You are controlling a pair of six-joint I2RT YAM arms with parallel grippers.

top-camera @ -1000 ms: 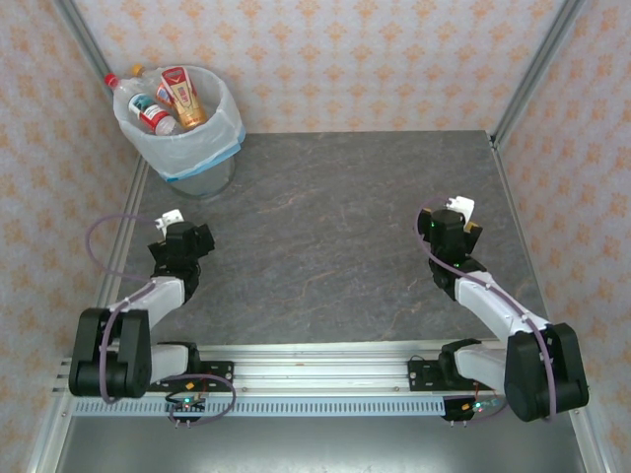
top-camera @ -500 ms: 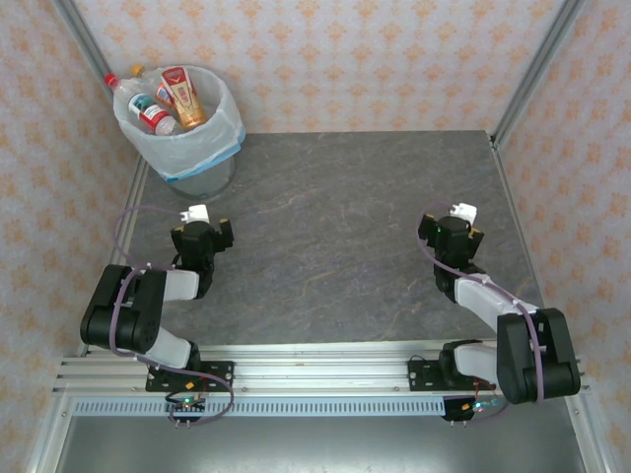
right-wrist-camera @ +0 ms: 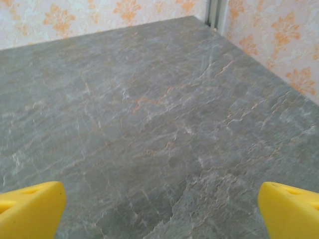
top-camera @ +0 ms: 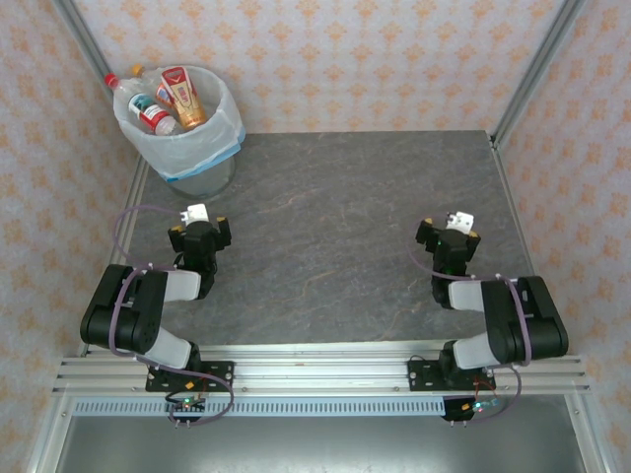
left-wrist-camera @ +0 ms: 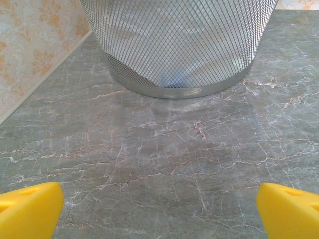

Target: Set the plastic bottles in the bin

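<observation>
The left fingers (left-wrist-camera: 30, 211) are spread wide, yellow tips at both bottom corners of the left wrist view w/ bare surface (left-wrist-camera: 164, 164) btwn them. Straight ahead of them, near but apart, stands the bin (left-wrist-camera: 179, 45). Its wall reads as fine grey mesh here, w/ the white bag showing through and the base flat on the surface. The right fingers (right-wrist-camera: 30, 209) are spread just as wide over bare grey stone, aimed toward the far right corner where a metal post (right-wrist-camera: 215, 12) meets the patterned wall (right-wrist-camera: 124, 10). In the top view the left arm (top-camera: 148, 296) and right arm (top-camera: 503, 320) are both folded back close to their bases, wrists well apart on opposite sides of the surface. The bin (top-camera: 202, 168) sits in the far left corner, lined w/ a white bag w/ blue edge. The plastic bottles (top-camera: 148, 108) lie inside it, at least two showing above the rim: a clear one w/ red cap and red label, and a brown one (top-camera: 182, 96) w/ red label leaning beside it. Whatever lies lower in the bag is hidden.
</observation>
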